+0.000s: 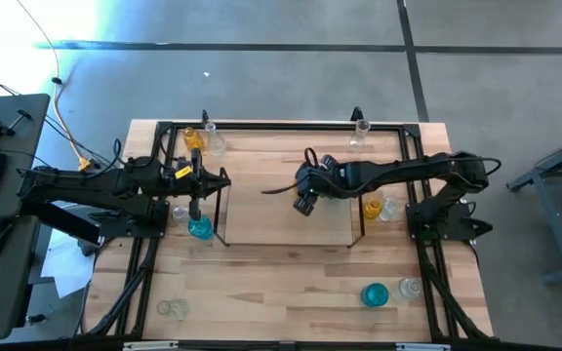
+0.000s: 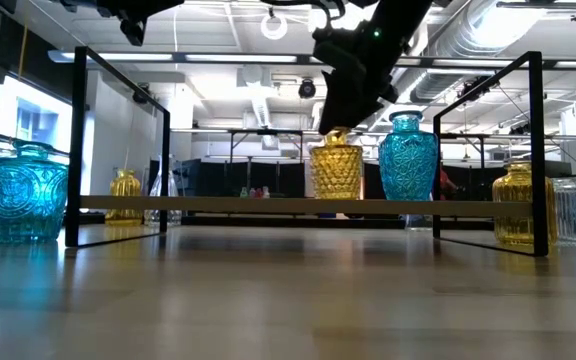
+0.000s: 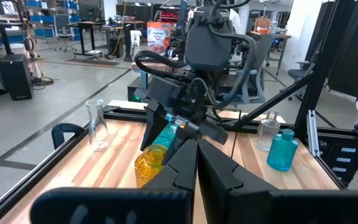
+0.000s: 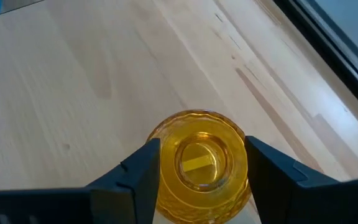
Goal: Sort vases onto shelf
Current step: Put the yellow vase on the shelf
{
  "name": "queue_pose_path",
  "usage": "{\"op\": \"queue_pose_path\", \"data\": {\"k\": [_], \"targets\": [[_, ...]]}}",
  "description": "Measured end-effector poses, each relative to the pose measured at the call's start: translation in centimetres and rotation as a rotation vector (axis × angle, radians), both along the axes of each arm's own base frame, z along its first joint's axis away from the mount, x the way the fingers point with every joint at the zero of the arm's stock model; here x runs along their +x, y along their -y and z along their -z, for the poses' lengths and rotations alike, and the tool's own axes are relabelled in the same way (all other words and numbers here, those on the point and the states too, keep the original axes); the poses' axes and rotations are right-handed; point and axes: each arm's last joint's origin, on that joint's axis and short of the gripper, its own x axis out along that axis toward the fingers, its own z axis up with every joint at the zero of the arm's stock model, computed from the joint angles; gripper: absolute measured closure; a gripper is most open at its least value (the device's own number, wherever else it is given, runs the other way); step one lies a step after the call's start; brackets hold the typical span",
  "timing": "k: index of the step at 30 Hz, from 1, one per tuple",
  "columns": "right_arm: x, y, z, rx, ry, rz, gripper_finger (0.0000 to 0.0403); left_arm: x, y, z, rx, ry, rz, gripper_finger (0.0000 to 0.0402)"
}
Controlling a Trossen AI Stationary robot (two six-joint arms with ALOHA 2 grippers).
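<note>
The work surface is a light wooden table (image 1: 291, 283) rimmed by a black frame. The shelf (image 1: 291, 210) lies at its centre, with thin black wire uprights at both ends. The right gripper (image 4: 199, 167) is positioned over the shelf's middle, its two fingers set on either side of an amber vase (image 4: 201, 163) seen from above; whether they press the glass cannot be told. In the low view this amber vase (image 2: 336, 168) stands on the shelf beside a turquoise vase (image 2: 407, 158). The left gripper (image 1: 196, 185) is at the shelf's left end, fingers together. Other vases stand near the table's edges. Behind the table is an open workshop with desks, shelving and exposed ceiling ducts.
</note>
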Motion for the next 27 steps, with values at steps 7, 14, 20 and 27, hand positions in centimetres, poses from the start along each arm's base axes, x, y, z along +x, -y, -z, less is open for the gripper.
{"op": "queue_pose_path", "data": {"k": [7,14,20,27], "targets": [[-0.2,0.1,0.1,0.007,-0.016,0.024,0.0224,0.0,0.0,0.0,-0.001,0.0,0.0,0.0397],[-0.3,0.2,0.1,0.011,-0.022,0.029,0.0224,0.0,0.0,0.0,-0.016,0.002,-0.001,0.0397],[-0.7,0.5,-0.1,0.019,-0.029,0.042,0.0224,0.0,0.0,0.0,-0.019,0.002,-0.001,0.0397],[-1.5,0.6,-0.7,0.029,-0.036,0.054,0.0224,0.0,0.0,0.0,-0.025,0.003,-0.001,0.0397]]}}
